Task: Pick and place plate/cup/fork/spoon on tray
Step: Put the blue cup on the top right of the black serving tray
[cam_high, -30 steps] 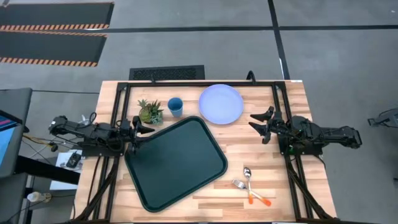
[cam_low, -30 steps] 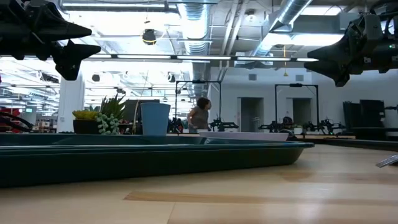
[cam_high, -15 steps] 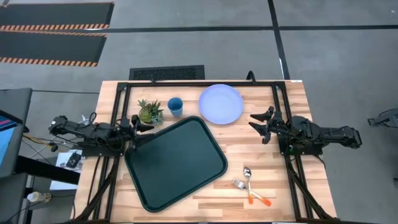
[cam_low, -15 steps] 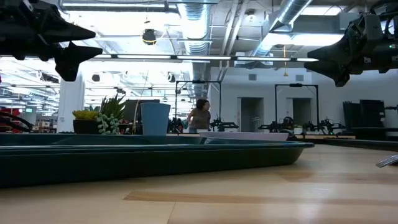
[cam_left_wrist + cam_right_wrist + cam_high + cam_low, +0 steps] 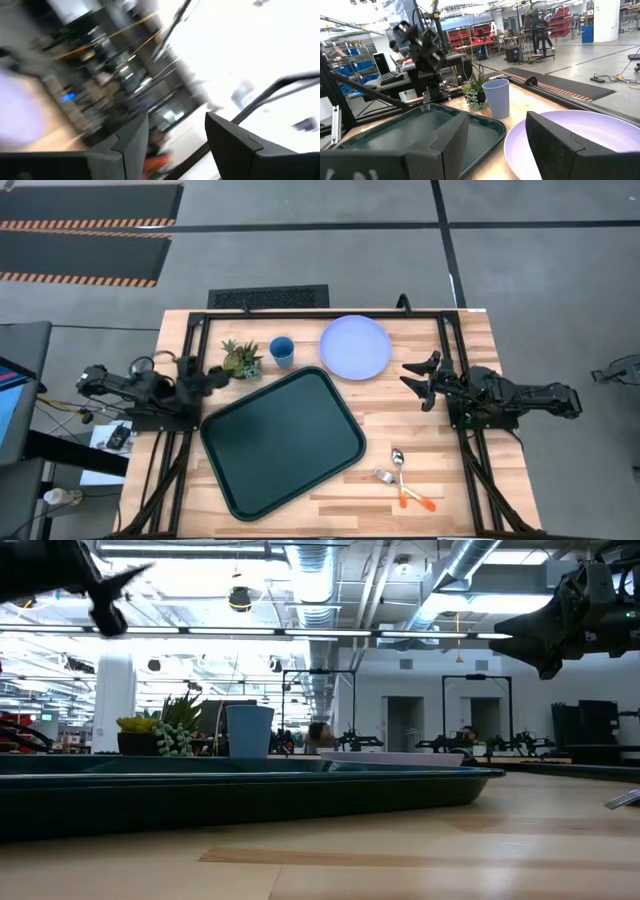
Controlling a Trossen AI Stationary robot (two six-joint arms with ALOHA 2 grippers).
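On the wooden tabletop the large dark green rectangular tray with its raised rim lies empty and skewed, nothing yet placed on it. Behind it stand the small blue round cup, just beside a small green spiky potted plant, and the large, flat, pale lavender-blue round plate; the orange-handled metal fork and the orange-handled metal spoon lie crossed near the front right, their long axes running roughly from the middle of the tabletop toward its front edge. The right gripper hovers above the tabletop with its fingers spread, pointing toward the middle; the plate lies just ahead of it and toward the far edge, and its wrist view looks straight over the plate's rim, so this arm is likely the nearer one for the plate and for the cutlery. The left gripper sits raised at the tray's left far corner, close to the plant and cup, fingers apart, and seems the nearer one for the cup. No brand, label or readable writing shows on anything.
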